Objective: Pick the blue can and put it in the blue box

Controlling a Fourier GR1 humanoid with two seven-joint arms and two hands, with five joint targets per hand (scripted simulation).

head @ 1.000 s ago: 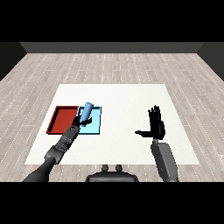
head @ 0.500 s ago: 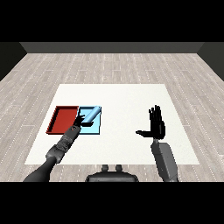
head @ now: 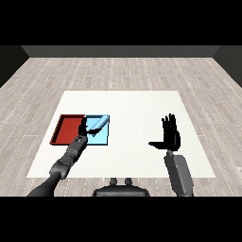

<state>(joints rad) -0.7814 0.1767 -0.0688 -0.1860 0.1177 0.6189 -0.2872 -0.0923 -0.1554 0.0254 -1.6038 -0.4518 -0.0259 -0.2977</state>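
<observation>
Honestly, no writing, label or brand can be read on any object in the head view; the blue can point(head: 99, 124) shows only a plain light blue side.

The can lies tilted inside the light blue tray point(head: 103, 139), with its upper end toward the far right corner of the tray and its lower end toward the near left part. The left hand point(head: 83, 130) is just beside the lower end of the can, at the border between the red tray point(head: 67, 130) and the light blue tray. The dark fingers of this hand are close to the can, but it cannot be told if they are curled around it or already released from it.

The right hand point(head: 170, 134) is well apart from the can, above the right side of the white table point(head: 132, 104). Its fingers point up and are straight, the thumb goes out to the left, and it holds nothing.

The two trays lie side by side and touch, the red one on the left.
</observation>
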